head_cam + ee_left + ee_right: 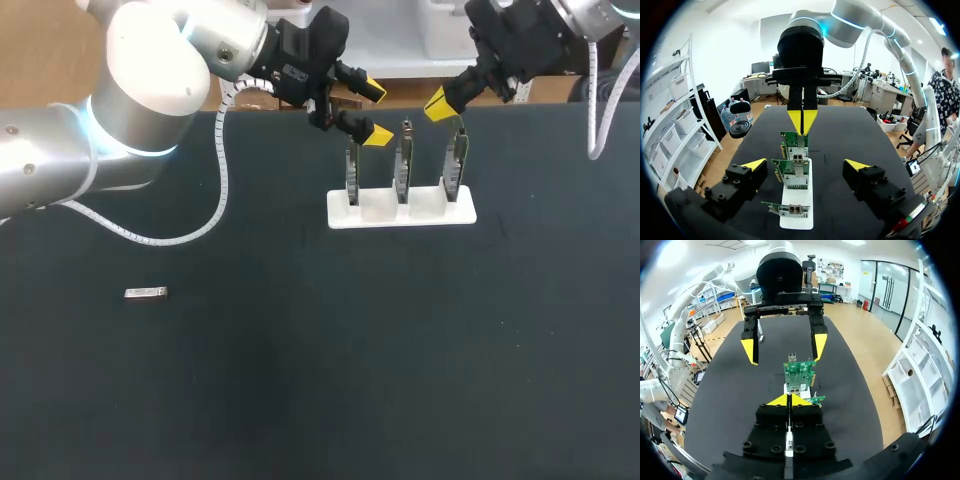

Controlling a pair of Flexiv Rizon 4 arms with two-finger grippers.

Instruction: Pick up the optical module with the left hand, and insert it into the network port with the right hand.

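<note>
The optical module [145,292] lies flat on the table [300,380], well apart from the white stand [400,214] holding three upright cards [403,165]. My left tool [375,113] hangs wide open and empty above the stand. My right tool [440,103] has its tips pinched together. The module looks small, stiff and light, probably slick, so I'd grip its long sides. There's open table around it.

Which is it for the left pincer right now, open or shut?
Open. The left pincer has its yellow tips spread wide apart, with nothing held between them.
</note>
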